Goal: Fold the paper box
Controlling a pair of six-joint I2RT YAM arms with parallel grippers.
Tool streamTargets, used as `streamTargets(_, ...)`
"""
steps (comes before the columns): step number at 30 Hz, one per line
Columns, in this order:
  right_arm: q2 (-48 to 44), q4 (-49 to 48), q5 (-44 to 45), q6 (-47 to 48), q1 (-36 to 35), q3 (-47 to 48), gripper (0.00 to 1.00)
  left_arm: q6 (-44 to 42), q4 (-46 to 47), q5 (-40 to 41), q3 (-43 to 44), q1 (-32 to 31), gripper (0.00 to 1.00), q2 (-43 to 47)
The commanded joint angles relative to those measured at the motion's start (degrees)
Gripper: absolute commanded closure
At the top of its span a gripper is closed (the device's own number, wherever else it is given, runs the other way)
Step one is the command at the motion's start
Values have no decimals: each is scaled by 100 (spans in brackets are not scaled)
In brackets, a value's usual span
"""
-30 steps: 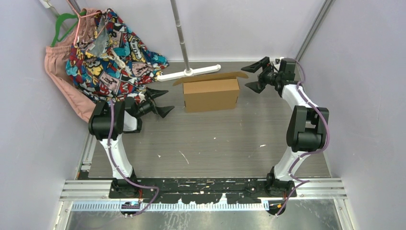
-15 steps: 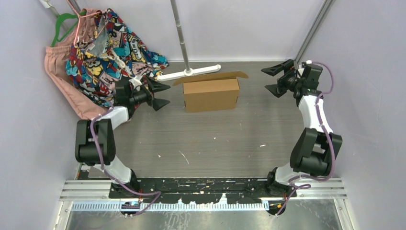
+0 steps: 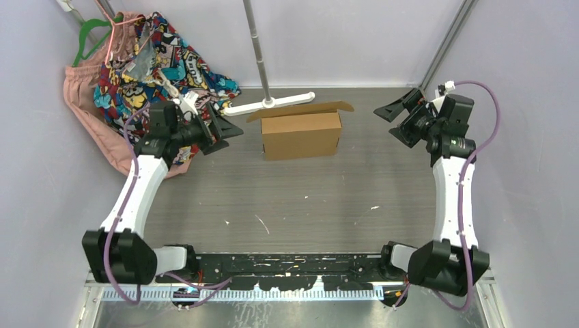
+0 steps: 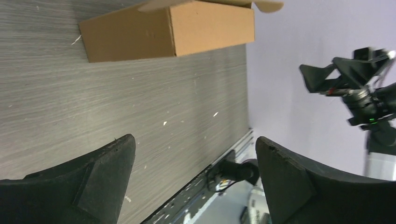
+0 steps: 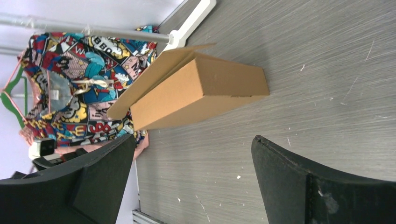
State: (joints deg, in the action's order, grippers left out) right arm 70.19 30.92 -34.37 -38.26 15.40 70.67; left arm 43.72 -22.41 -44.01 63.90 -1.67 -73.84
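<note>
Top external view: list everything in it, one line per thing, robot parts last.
paper box: one, brown, far middle of the table, back flap ajar
table: one, grey wood grain, under everything
printed garment: one, multicolour comic print, hanging far left
pink garment: one, pink, behind the printed one
hanger: one, green, top left
pole with foot: one, grey pole, white foot, just behind the box
corner pole: one, grey, far right corner
left arm: one, white and black, left side
right arm: one, white and black, right side
left claw: one, black, open, left of the box
right claw: one, black, open, right of the box
</note>
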Motion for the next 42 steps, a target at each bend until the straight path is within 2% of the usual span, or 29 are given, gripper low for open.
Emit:
streamTargets(1, -784, 380, 124, 428, -128, 76, 0, -1003, -1065, 646, 437, -76, 0, 796)
streamTargets(8, -1427, 1130, 904, 760, -750, 1000, 0, -1611, -2025, 1233, 962, -84, 0, 1594)
streamTargets(11, -1437, 922, 1351, 570, -1230, 1309, 0, -1712, -2165, 1329, 1229, -80, 0, 1697)
streamTargets(13, -1218, 807, 1451, 592, -1643, 1548, 0, -1738, -2265, 1343, 1455, -85, 0, 1650)
streamTargets(14, -1016, 912, 1654, 729, -2090, 1772, 0, -1774, -2357, 1394, 1597, -84, 0, 1607)
streamTargets(17, -421, 1543, 2724, 1370, -3087, 2641, 0, -1865, -2580, 1630, 2001, -80, 0, 1451)
streamTargets(19, -206, 1614, 3126, 1589, -3341, 2907, 0, -1872, -2597, 1704, 2168, -102, 0, 1317)
streamTargets(23, 115, 1556, 3845, 2140, -3368, 3127, 0, -2003, -2741, 2146, 2578, -395, 0, 926)
streamTargets(27, 507, 1274, 3958, 2811, -3286, 3036, 0, -2342, -2525, 2937, 2901, -893, 0, 437)
streamTargets(33, 602, 344, 3077, 3013, -2506, 2384, 1, -2572, -1218, 3082, 2332, -1061, 0, 91)
streamTargets(35, 608, 142, 2977, 3185, -2403, 2163, 7, -2783, -995, 3234, 2246, -1238, 0, -87)
streamTargets(42, 977, -97, 2038, 3601, -2137, 1888, 17, -3395, -561, 3505, 2328, -1485, 0, -692)
